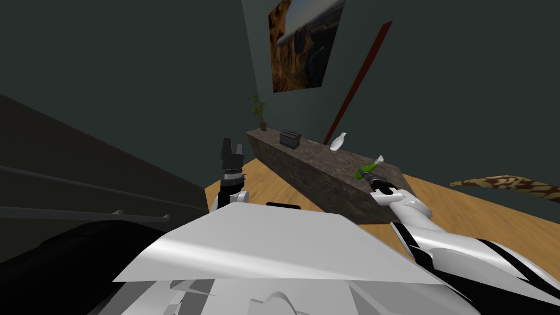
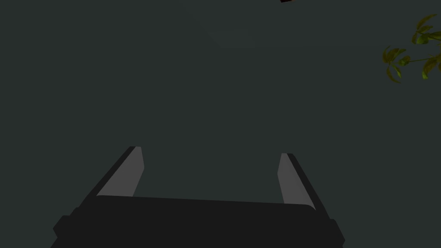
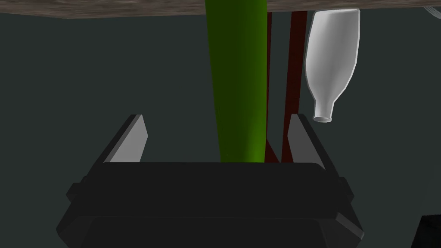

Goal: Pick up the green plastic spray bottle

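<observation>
The green spray bottle (image 1: 366,169) with a white head stands on the near end of a long stone-look counter (image 1: 306,164). My right gripper (image 1: 373,179) reaches to it from the near side. In the right wrist view the bottle's green body (image 3: 239,86) runs between the two fingers of the right gripper (image 3: 216,117), which is open, with a gap on each side of the bottle. My left gripper (image 1: 232,146) is held up to the left of the counter, open and empty (image 2: 210,151).
On the counter behind the bottle stand a white vase (image 1: 337,142) (image 3: 332,64), a dark box (image 1: 290,138) and a small potted plant (image 1: 258,112). A dark red strip (image 1: 358,76) runs up the wall behind. Wooden floor lies in front of the counter.
</observation>
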